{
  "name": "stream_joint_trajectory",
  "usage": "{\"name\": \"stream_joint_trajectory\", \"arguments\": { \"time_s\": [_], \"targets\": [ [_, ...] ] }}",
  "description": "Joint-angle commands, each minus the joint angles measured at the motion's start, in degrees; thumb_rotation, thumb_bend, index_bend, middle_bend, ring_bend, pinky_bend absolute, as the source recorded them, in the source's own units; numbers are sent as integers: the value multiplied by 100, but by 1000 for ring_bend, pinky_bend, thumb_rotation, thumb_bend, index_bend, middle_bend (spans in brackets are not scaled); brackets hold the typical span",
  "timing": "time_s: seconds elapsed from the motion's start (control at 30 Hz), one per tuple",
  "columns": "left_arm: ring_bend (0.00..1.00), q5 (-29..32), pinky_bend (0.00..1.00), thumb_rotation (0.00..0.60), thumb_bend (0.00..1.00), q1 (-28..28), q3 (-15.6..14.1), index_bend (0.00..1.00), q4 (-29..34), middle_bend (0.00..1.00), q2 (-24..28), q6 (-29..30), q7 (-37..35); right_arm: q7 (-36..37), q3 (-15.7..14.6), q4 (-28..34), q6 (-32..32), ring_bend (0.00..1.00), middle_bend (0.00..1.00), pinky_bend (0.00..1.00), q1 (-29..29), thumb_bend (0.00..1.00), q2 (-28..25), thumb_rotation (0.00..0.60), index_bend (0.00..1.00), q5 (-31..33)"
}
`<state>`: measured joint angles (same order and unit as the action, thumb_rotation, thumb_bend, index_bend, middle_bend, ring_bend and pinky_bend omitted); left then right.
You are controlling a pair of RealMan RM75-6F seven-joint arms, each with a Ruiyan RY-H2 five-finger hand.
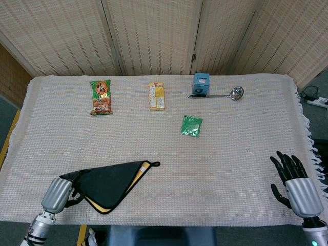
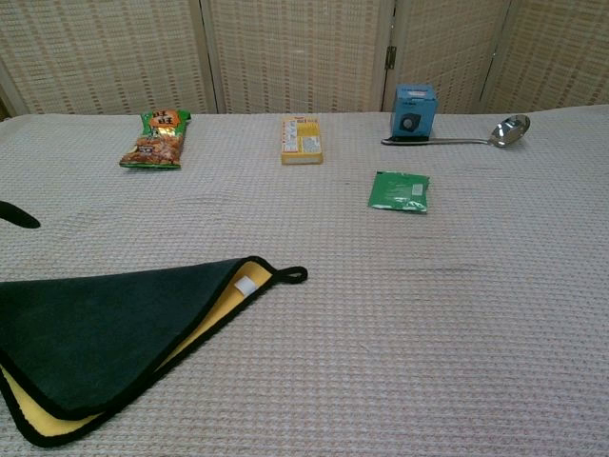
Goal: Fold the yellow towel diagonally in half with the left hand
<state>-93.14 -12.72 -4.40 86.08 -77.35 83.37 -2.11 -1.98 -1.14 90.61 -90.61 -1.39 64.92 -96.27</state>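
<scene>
The yellow towel [image 1: 110, 179] lies folded into a triangle near the table's front left, dark side up, with a strip of yellow showing along its lower edge [image 2: 29, 419]. Its hanging loop points right. My left hand [image 1: 64, 190] sits at the towel's left corner, fingers loose and holding nothing; in the chest view only one dark fingertip [image 2: 17, 215] shows, apart from the towel [image 2: 95, 333]. My right hand [image 1: 293, 182] hovers above the front right edge of the table, fingers spread, empty.
Along the back stand a green snack bag [image 1: 101, 97], a yellow box [image 1: 157, 96], a blue box [image 1: 201, 83] and a metal spoon [image 1: 225, 94]. A green packet [image 1: 191, 125] lies mid-table. The tablecloth's fringe [image 1: 306, 128] hangs on the right.
</scene>
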Motion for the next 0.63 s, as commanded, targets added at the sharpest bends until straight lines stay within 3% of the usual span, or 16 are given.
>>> {"name": "stream_joint_trajectory", "arguments": {
  "time_s": [0.03, 0.1, 0.17, 0.3, 0.63],
  "targets": [
    [259, 541, 301, 600, 378, -113, 352, 205, -32, 288, 482, -316, -87, -61, 44, 78, -24, 0, 0, 0, -2, 479, 17, 600, 0, 22],
    [103, 937, 118, 600, 368, -87, 485, 178, 116, 153, 738, -440, 265, -160, 111, 130, -26, 0, 0, 0, -13, 480, 49, 600, 0, 93],
    [22, 1272, 25, 600, 358, 8, 606, 135, 312, 76, 872, -389, 523, -260, 165, 158, 55, 0, 0, 0, -35, 480, 92, 600, 0, 227],
    [7, 1618, 6, 600, 348, 119, 645, 108, 510, 58, 1024, -462, 723, -346, 191, 179, 248, 0, 0, 0, -98, 479, 86, 600, 0, 365],
    [11, 1021, 7, 600, 319, 300, 544, 84, 753, 58, 1106, 12, 808, -539, 215, 330, 374, 0, 0, 0, -137, 479, 73, 600, 0, 477]
  ]
}}
